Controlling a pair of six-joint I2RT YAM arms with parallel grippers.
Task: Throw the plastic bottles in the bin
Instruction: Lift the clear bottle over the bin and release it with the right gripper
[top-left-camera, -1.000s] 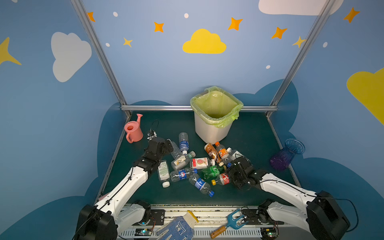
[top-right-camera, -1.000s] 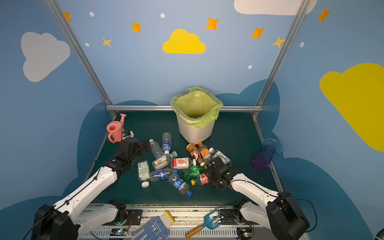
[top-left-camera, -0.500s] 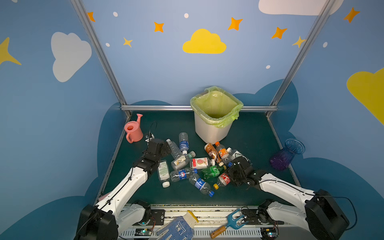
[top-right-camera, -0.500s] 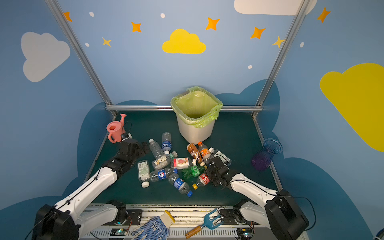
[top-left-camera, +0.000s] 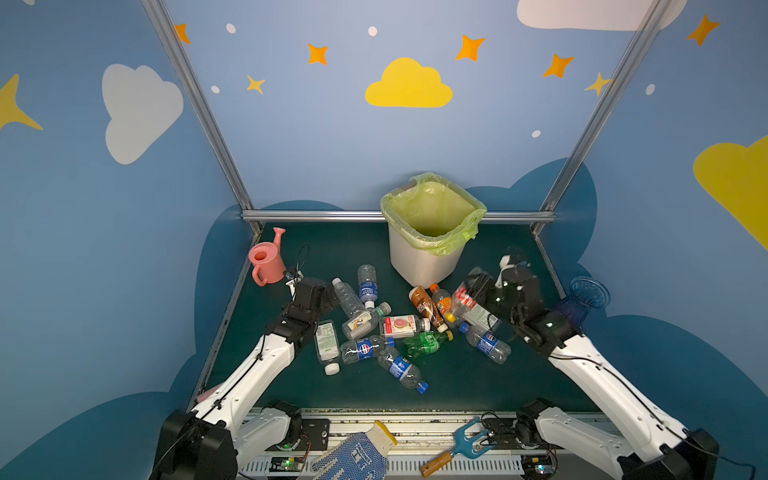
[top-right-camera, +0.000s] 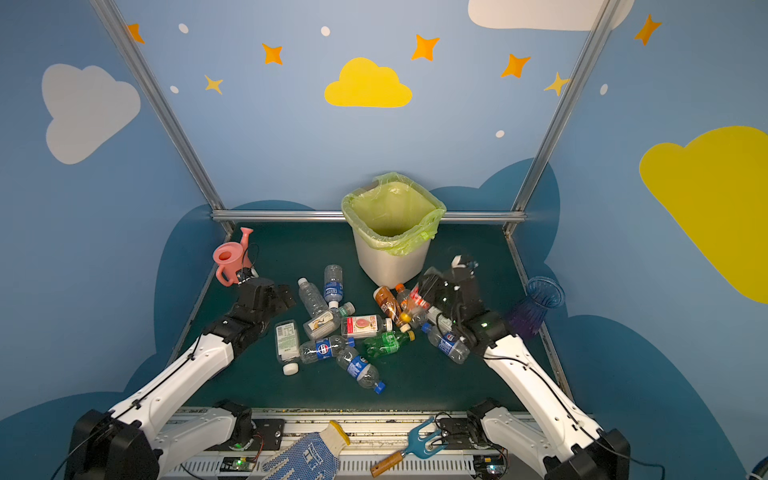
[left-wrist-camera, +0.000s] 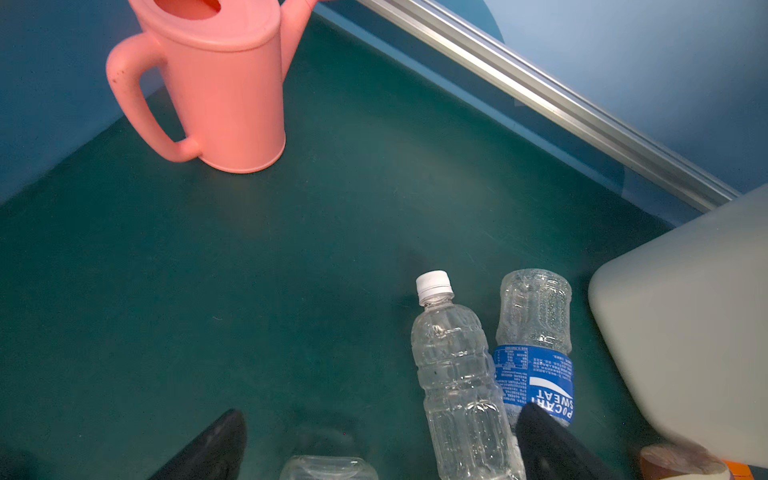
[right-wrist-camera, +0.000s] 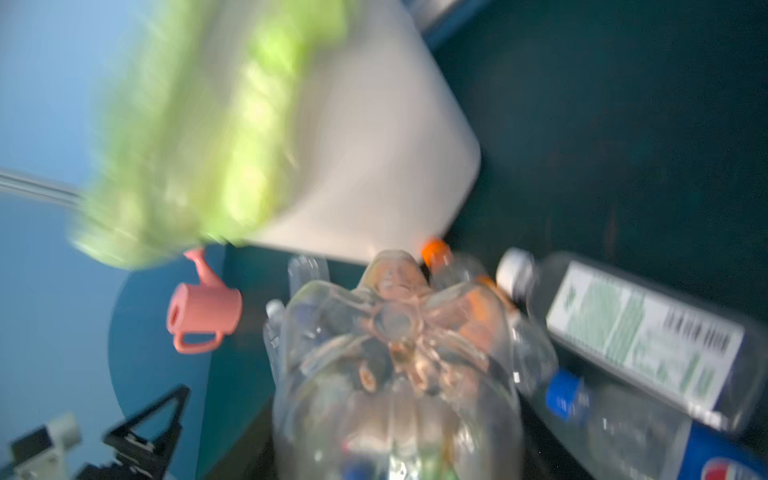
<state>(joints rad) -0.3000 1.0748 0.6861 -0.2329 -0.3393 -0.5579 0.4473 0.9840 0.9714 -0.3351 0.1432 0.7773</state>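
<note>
The right gripper (top-left-camera: 478, 291) is clamped on a clear red-labelled bottle (top-left-camera: 462, 298), held above the heap just beside the bin (top-left-camera: 419, 266). Its long axis runs out along the gripper, base toward the bin, though it's blurred. The left gripper (left-wrist-camera: 382, 415) gapes wide. A clear unlabelled bottle (left-wrist-camera: 457, 374) lies flat between its fingers, white cap pointing away from it.

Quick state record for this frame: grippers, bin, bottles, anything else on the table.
left gripper: open, empty, by a clear bottle
right gripper: shut on red-label bottle, near the bin
bin: upright, bag-lined, no bottle visible inside
loose bottles: about a dozen, lying on the table
other: watering can, vase
</note>
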